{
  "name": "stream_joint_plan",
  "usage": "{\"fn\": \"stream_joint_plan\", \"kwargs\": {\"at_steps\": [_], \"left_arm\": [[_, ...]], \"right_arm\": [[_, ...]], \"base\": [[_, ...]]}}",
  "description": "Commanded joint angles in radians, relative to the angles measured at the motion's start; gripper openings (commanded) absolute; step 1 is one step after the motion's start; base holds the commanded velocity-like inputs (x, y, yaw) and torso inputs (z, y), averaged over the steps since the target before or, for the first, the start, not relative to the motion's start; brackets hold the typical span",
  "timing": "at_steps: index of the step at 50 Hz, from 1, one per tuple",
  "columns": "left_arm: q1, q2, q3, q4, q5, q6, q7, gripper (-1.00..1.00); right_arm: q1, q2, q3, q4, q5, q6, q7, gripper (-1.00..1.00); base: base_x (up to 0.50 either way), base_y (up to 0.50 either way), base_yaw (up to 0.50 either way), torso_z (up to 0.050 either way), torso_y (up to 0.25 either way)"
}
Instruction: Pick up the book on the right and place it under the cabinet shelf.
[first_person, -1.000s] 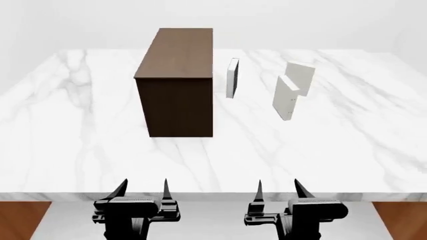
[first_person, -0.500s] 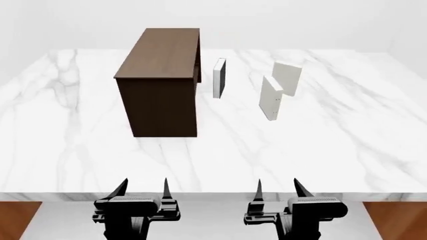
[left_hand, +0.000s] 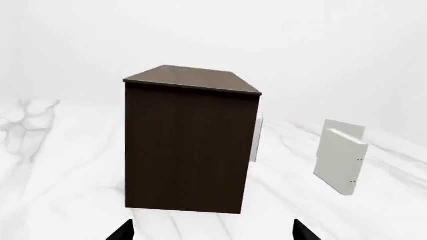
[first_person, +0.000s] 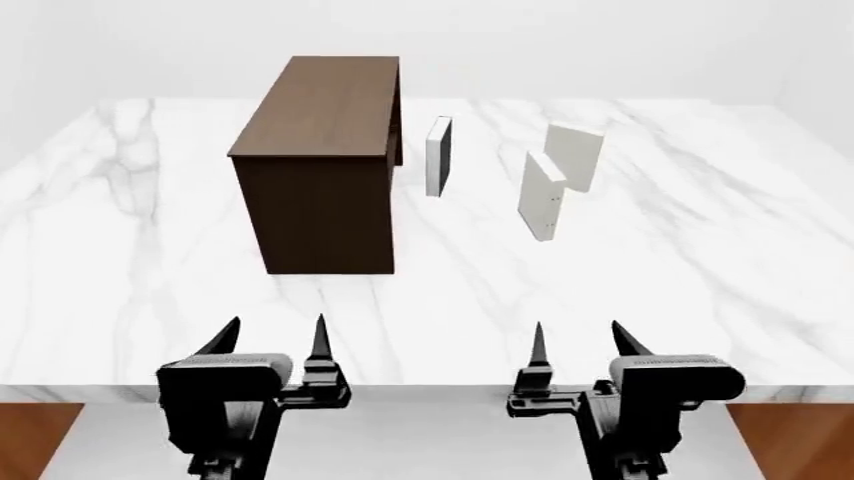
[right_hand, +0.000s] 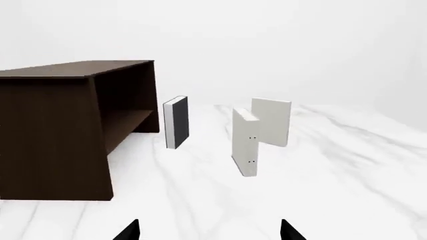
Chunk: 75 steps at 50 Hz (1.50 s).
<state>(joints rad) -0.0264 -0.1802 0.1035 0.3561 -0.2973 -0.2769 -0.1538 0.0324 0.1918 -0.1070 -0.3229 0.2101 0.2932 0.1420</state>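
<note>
Both grippers are showing higher and further forward in the head view than half a second ago, while the scene on the desk is sitting unchanged. Nothing is being held: the left gripper (first_person: 274, 335) and the right gripper (first_person: 578, 338) are standing wide and empty at the desk's near edge (first_person: 427, 385). The book (first_person: 574, 157) is standing upright toward the far right, just behind the dotted pale book (first_person: 541, 196). The cabinet shelf (right_hand: 127, 120) is opening rightward, with the black-faced book (first_person: 438, 156) just beside that opening. Bare desk is lying between grippers and books
</note>
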Motion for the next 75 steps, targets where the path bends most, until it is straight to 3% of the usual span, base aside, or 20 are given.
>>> {"fn": "stream_joint_plan", "kwargs": {"at_steps": [1,7,16,28,33,41,50,63,75], "left_arm": [[-0.075,-0.087,-0.039,0.370,-0.152,-0.306,-0.054,1.00],[-0.203,-0.146,-0.128,0.506,-0.334,-0.539,-0.103,1.00],[-0.573,-0.210,-0.258,0.529,-0.713,-0.895,-0.209,1.00],[-0.885,-0.254,-0.386,0.362,-1.114,-1.069,-0.432,1.00],[-0.970,-0.300,-0.381,0.288,-1.130,-1.084,-0.440,1.00],[-1.087,-0.369,-0.290,0.215,-1.040,-1.093,-0.341,1.00],[-1.145,-0.394,-0.252,0.170,-1.027,-1.095,-0.310,1.00],[-1.271,-0.417,-0.237,0.095,-1.108,-1.140,-0.370,1.00],[-1.271,-0.426,-0.217,0.079,-1.098,-1.116,-0.355,1.00]], "right_arm": [[0.103,0.061,0.065,-0.320,0.138,0.371,0.053,1.00],[0.258,0.072,0.124,-0.401,0.231,0.551,0.085,1.00],[0.552,0.098,0.210,-0.407,0.363,0.805,0.114,1.00],[0.850,0.101,0.248,-0.277,0.458,1.001,0.123,1.00],[0.940,0.124,0.198,-0.185,0.433,0.973,0.096,1.00],[1.058,0.145,0.126,-0.049,0.395,0.919,0.052,1.00],[1.146,0.147,0.082,0.068,0.377,0.904,0.024,1.00],[1.228,0.142,0.036,0.196,0.352,0.861,-0.009,1.00],[1.239,0.142,0.029,0.221,0.354,0.856,-0.013,1.00]], "base": [[0.00,0.00,0.00,0.000,0.000],[0.00,0.00,0.00,0.000,0.000],[0.00,0.00,0.00,0.000,0.000],[0.01,0.00,0.00,0.000,0.000],[0.07,-0.03,0.00,0.000,0.000],[0.20,-0.10,0.00,0.000,0.000],[0.26,-0.13,0.00,0.000,0.000],[0.27,-0.10,0.00,0.000,0.000],[0.31,-0.04,0.00,0.000,0.000]]}}
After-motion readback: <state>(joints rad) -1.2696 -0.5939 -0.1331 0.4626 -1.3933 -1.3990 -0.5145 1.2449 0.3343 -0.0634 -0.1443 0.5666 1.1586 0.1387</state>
